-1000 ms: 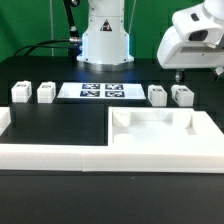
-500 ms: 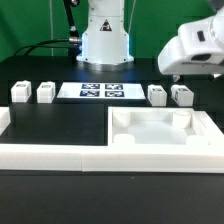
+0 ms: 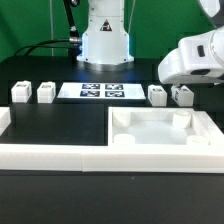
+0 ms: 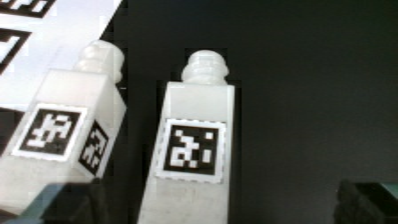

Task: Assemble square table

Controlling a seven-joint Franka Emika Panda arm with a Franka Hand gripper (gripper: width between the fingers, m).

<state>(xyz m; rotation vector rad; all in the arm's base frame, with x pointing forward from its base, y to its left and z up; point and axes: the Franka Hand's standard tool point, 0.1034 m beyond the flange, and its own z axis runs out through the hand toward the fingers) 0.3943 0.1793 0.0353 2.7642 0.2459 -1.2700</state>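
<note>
Fingers (image 4: 377, 197) are showing as blurred tips at the wrist view's edge, standing wide apart and gripping nothing; the white arm (image 3: 195, 60) is hiding them in the exterior view. It is hovering over the legs (image 3: 181, 95) on the exterior view's right; the other pair (image 3: 20, 93) is standing far left. The square tabletop (image 3: 160, 152) is lying rim-up in front, touching the border wall (image 3: 50, 155), bare table (image 3: 60, 125) stretching beside it.

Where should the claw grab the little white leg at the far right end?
Probably around the middle of that leg, pinching its two flat long sides, coming down from above. Those sides are straight and parallel; each leg's knobby tip is narrow and round. The neighbour leg sits apart, leaving room.
</note>
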